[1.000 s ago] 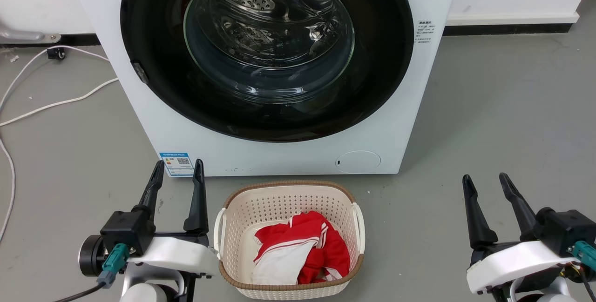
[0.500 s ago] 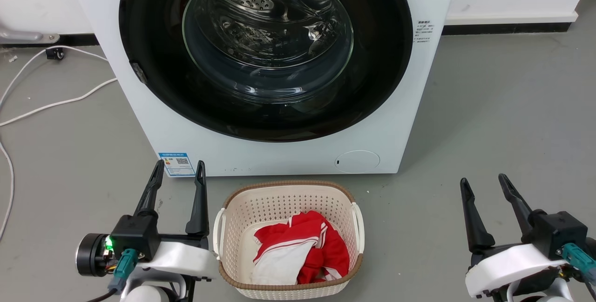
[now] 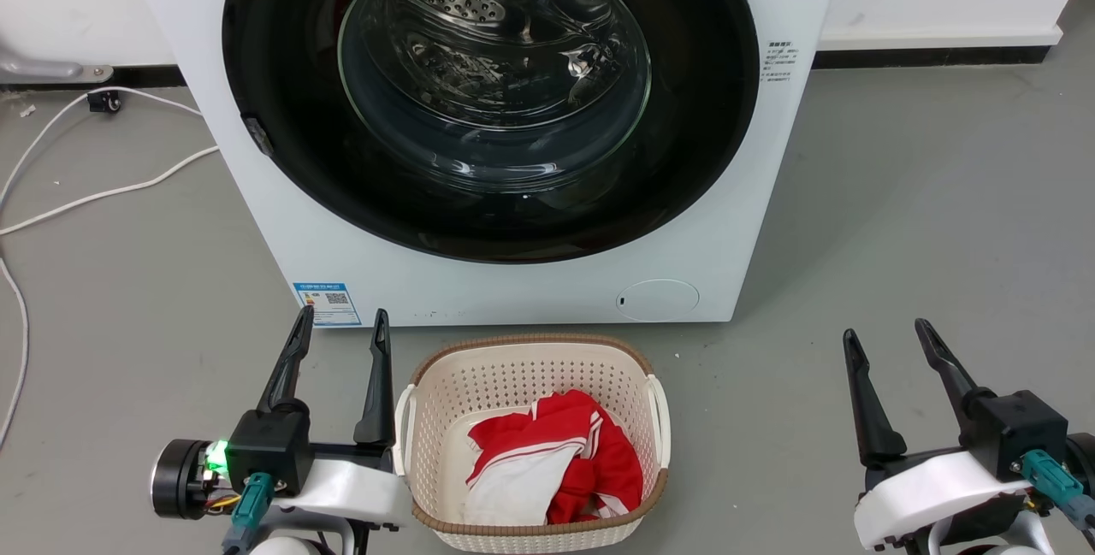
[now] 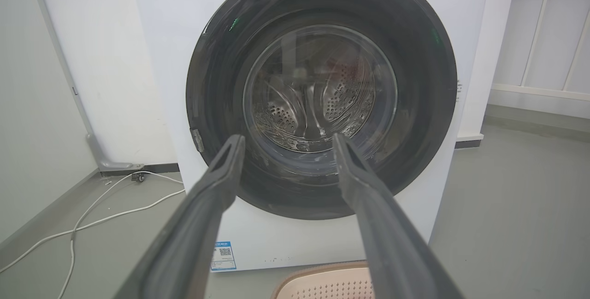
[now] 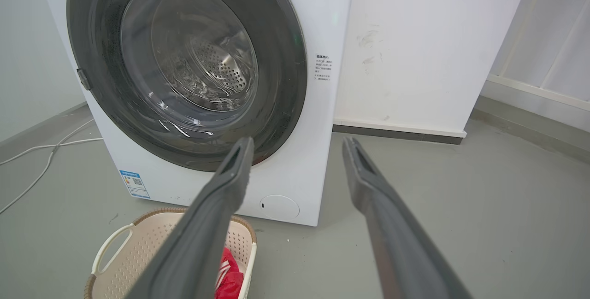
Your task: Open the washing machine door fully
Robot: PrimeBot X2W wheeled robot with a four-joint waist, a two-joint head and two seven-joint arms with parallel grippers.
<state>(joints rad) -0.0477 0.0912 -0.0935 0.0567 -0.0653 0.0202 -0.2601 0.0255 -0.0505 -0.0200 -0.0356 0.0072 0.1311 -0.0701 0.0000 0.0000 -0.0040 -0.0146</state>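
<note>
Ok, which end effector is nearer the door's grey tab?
The left end effector, beside the basket: the tab sits on the door's left rim, far from the right end effector.

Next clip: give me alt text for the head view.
The washing machine door is shut on the white machine. On the grey floor before it stands a cream basket holding red-and-white cloth, flanked by the open, empty left gripper and right gripper.

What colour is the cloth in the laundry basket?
The crumpled cloth is red with white stripes, best seen in the head view.
</note>
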